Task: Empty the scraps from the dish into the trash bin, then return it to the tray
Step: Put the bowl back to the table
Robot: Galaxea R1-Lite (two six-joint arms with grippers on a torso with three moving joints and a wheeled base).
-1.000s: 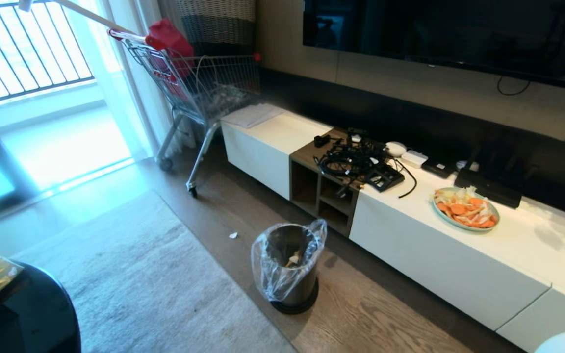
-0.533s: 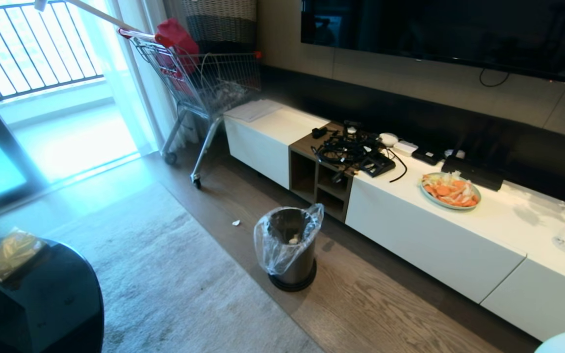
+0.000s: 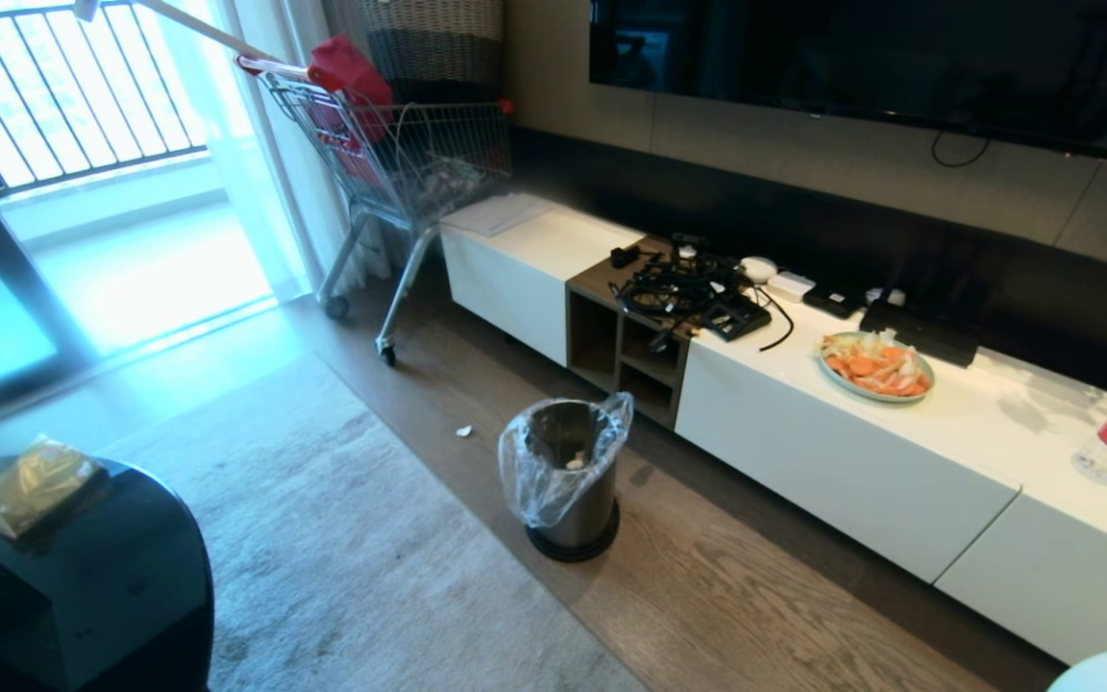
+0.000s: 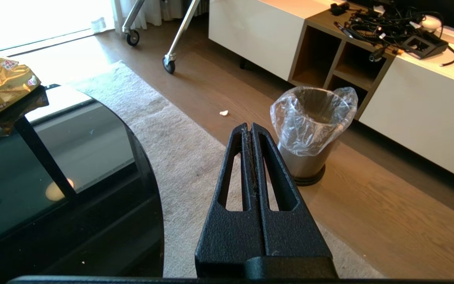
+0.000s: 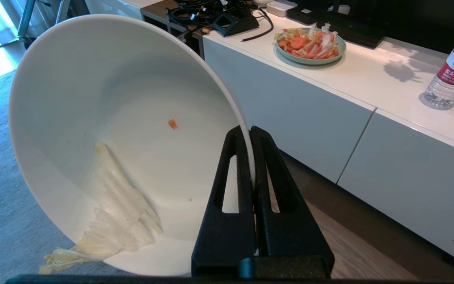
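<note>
I see the cabinet (image 3: 803, 452) along the wall, plate (image 3: 876, 365) of carrot slices on top. Bin (image 3: 568, 476) stands on the floor in front of it. Right gripper (image 5: 250, 134) is clamped on the bowl (image 5: 105, 118) rim, bowl tipped; a scrap (image 5: 112, 221) hangs over its edge. Left gripper (image 4: 252, 130) is pressed together, empty, bin beyond it.
</note>
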